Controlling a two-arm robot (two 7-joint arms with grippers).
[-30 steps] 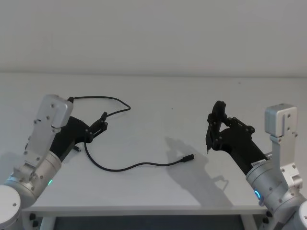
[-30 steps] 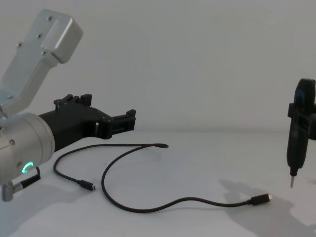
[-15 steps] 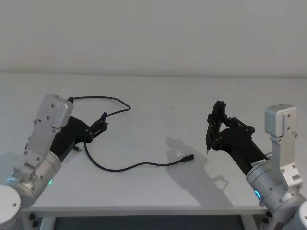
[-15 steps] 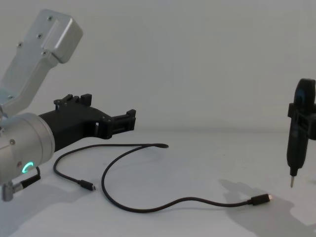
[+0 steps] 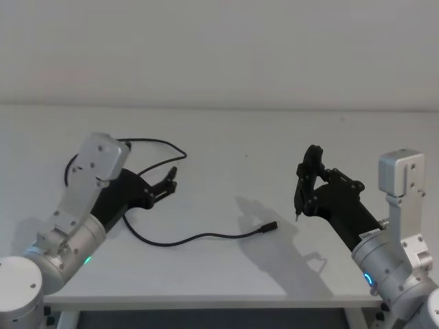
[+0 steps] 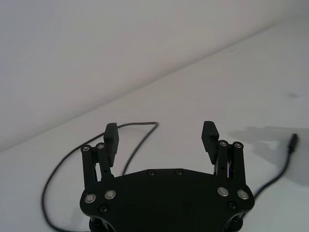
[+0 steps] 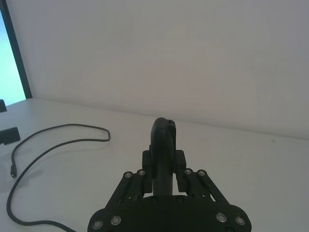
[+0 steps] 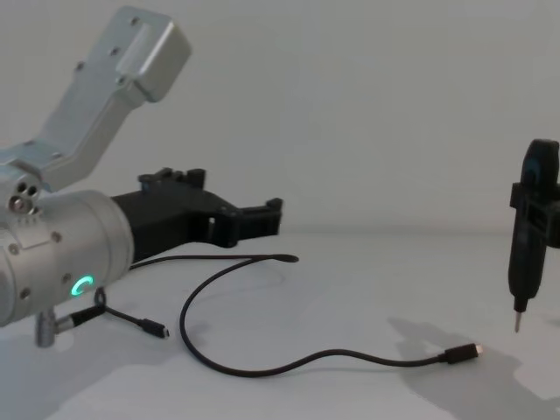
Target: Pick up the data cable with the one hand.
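Our left tool (image 5: 169, 180), black, angular and two-fingered, hovers over the white counter (image 5: 226, 137) with its fingers spread apart. The long thin black data cable (image 5: 206, 236) lies loose beneath and ahead of it, untouched. Well apart, our right tool (image 5: 306, 184) is clamped on a slim dark pointed implement (image 5: 298, 202).

No legible text, label, brand, number or sign anywhere
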